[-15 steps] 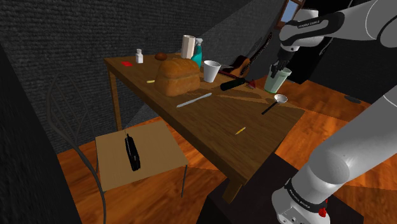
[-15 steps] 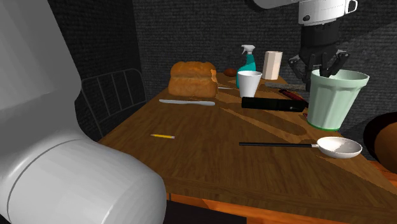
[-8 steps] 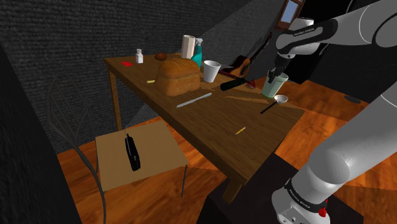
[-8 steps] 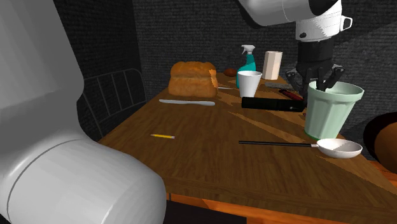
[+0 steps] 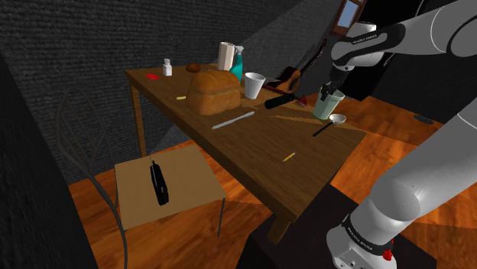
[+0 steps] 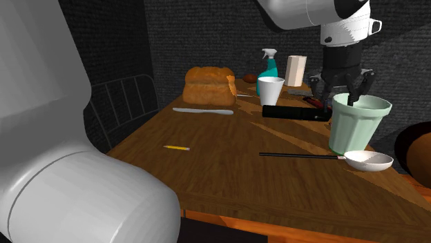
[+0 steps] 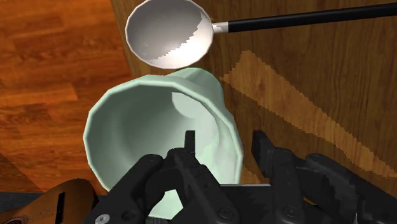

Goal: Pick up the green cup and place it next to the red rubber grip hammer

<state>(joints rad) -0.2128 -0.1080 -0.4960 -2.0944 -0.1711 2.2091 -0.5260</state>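
Note:
The pale green ribbed cup (image 5: 326, 108) (image 6: 353, 128) stands upright at the table's far right end, its base at or just above the wood. My gripper (image 6: 343, 96) (image 5: 329, 93) comes down on its rim and is shut on the cup wall. In the wrist view, one finger is inside the cup (image 7: 140, 121) and the other outside, with the gripper (image 7: 226, 146) clasping the wall. The red-handled hammer (image 6: 316, 102) lies just behind the cup, partly hidden by a long black bar (image 6: 293, 112).
A white ladle (image 6: 368, 160) (image 7: 168, 32) lies right beside the cup, at the table edge (image 5: 348, 141). Further along the table stand a white cup (image 5: 254, 85), bread loaf (image 5: 214, 93), spray bottle (image 5: 238, 61) and paper roll (image 5: 225, 55). A knife (image 5: 233, 120) and pencil (image 5: 288, 157) lie mid-table.
The gripper has come down with the green cup in it, shifting slightly toward the black bar. The cup now sits lower, beside the ladle.

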